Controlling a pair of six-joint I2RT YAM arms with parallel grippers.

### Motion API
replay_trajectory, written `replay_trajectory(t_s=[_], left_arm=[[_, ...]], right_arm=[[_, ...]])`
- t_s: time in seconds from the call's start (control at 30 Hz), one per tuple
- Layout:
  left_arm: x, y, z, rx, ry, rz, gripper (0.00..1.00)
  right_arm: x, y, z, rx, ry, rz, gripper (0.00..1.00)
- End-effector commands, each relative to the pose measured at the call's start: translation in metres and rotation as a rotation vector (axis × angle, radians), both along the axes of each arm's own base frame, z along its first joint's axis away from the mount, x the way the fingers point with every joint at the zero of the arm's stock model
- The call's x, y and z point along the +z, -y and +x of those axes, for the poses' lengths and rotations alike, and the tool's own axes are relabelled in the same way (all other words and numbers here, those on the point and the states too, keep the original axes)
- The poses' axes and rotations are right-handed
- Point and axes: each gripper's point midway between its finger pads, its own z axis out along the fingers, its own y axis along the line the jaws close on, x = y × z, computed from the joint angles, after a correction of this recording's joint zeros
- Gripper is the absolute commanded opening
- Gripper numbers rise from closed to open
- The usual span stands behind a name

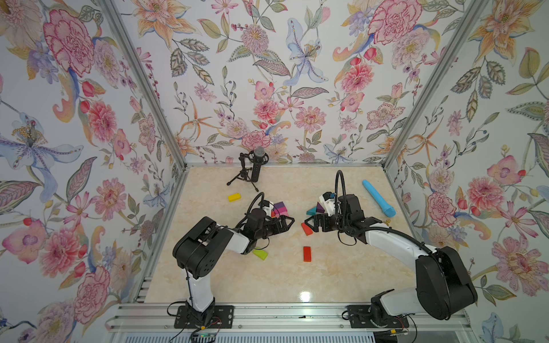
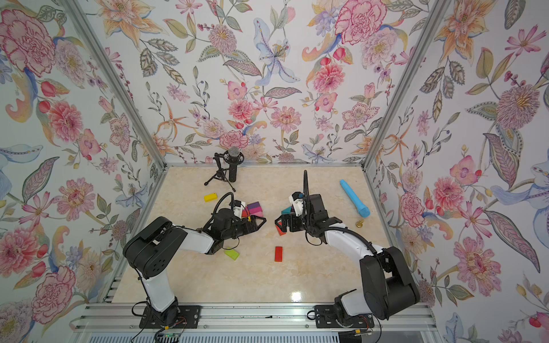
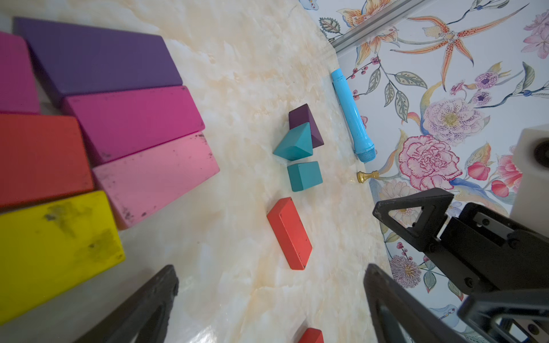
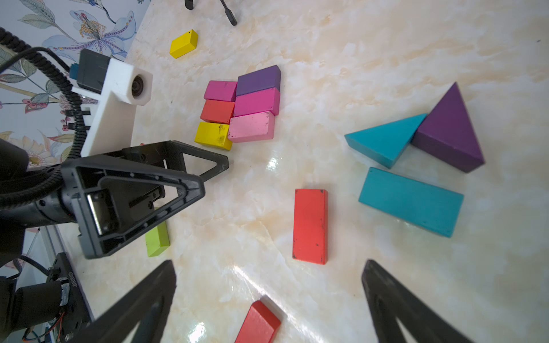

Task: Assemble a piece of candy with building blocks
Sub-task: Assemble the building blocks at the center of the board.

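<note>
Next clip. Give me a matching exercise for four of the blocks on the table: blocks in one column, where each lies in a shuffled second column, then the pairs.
Blocks
1. purple triangle
2. lime-green brick
3. lone yellow brick
4. pale pink brick

Places
A. near the microphone tripod
B. in the six-brick cluster
C. touching the teal triangle
D. right beside the left arm in both top views

Pairs: 1-C; 2-D; 3-A; 4-B
</note>
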Motion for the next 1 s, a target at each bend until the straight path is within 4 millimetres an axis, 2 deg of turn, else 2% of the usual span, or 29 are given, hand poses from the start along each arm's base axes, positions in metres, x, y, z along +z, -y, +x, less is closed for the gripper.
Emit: replay_trajectory(t_s=[0.0,0.2,0.43,0.6,0.97], left_arm=[[0.012,0.011,0.011,-0.018,0.063,-0.013,0.99],[0.002,0.011,0.021,-0.015,0.063,0.042,0.99],[0.004,0.006,0.028,-0.043,0.089,0.087,0.99],[0.001,0.011,0.023,-0.118,0.093,0.123,0.99],[-0.018,-0.003,0.013,-0.165,0.057,0.204,0.99]], right_arm=[[0.007,0.004,0.003,-0.007,0.019,-0.009,1.00],[0.003,0.008,0.005,-0.013,0.012,-0.013,1.00],[0.003,0.009,0.008,-0.014,0.013,-0.014,1.00],[0.004,0.010,0.008,-0.015,0.014,-0.011,1.00],[0.007,0.009,0.010,-0.022,0.018,-0.009,1.00]])
